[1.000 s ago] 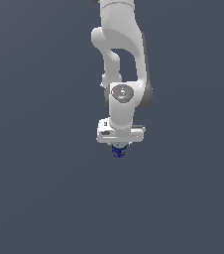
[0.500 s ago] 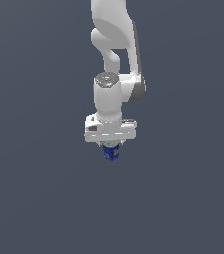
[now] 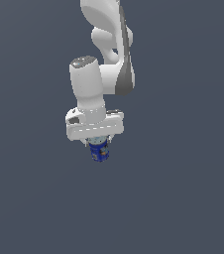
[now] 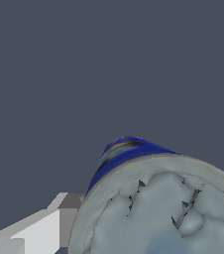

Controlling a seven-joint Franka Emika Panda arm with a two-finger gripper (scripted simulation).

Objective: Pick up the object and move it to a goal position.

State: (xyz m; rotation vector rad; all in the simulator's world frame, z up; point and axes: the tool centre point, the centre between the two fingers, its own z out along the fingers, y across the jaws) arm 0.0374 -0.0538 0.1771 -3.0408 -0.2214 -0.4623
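1. Dark blue with a pale silvery top, the can (image 3: 99, 149) hangs directly under the white hand (image 3: 98, 144), with nearly all of it showing below the hand's body in the exterior view.
2. In the wrist view the can (image 4: 134, 198) fills the lower part of the picture: the dull, dented top faces the camera and a strip of blue wall with an orange streak curves behind it, so the can stands roughly upright along the hand's axis.
3. The hand is clamped on the can; one pale finger (image 4: 39, 228) presses against its side in the wrist view, while the opposite finger is out of sight.
4. The grip sits high, near the top, which probably leaves the can's base free for setting down.
5. The arm (image 3: 106, 59) reaches down from above with the wrist pointing straight down, a pose that keeps the can level while it is carried.
6. Around it is only a plain dark grey ground; no goal marker is visible, so I cannot tell how near the goal position is.
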